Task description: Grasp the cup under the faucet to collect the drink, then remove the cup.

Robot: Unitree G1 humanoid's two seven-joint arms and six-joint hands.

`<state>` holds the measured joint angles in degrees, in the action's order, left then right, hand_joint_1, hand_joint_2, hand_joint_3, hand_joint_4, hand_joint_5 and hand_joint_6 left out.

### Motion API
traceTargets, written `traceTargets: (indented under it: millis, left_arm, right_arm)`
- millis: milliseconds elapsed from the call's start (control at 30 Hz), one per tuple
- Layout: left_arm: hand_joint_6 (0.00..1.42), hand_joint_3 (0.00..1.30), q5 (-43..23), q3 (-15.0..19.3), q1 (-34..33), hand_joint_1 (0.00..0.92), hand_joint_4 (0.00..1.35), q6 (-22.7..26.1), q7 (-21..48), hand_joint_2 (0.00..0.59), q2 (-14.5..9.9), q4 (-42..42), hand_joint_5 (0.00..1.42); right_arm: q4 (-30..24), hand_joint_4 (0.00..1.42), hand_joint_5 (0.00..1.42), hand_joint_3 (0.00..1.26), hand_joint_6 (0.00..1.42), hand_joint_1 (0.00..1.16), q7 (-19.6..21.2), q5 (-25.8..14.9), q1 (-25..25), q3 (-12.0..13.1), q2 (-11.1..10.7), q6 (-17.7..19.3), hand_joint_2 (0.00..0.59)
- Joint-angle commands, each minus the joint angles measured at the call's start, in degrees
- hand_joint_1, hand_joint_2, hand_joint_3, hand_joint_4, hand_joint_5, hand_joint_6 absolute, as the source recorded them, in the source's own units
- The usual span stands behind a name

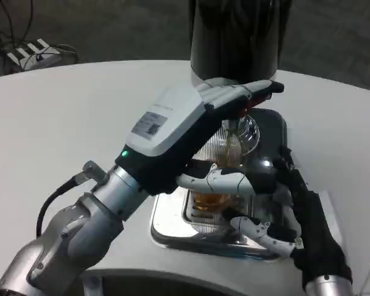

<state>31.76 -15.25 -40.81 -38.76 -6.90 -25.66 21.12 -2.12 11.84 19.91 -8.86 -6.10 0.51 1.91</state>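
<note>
Holding amber drink, cup (217, 200) on the tray (172, 229), right hand (277, 213) open beside it.

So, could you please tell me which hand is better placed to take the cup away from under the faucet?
Probably the right hand: its fingers are beside the cup on the drip tray. The left hand is up at the faucet.

text: none legible | left robot hand (191, 123) back: label (153, 124) (print and code square too blurred)
</note>
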Motion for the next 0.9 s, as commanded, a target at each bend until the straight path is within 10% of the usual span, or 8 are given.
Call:
traceTargets:
  millis: [33,900]
  left_arm:
    - [0.19,0.23,1.9,-2.0,1.3,0.0,0.25,0.9,3.2,0.05,-0.3,1.6,0.31]
    - [0.19,0.23,1.5,-2.1,0.6,0.0,0.25,1.5,3.5,0.051,-0.2,1.1,0.31]
  right_arm:
    - [3.5,0.11,0.12,0.06,0.23,0.93,1.6,0.7,-2.3,-0.9,0.4,1.5,0.171]
    - [12.0,0.15,0.15,0.1,0.25,0.97,6.2,1.1,-9.9,-2.7,1.4,5.7,0.171]
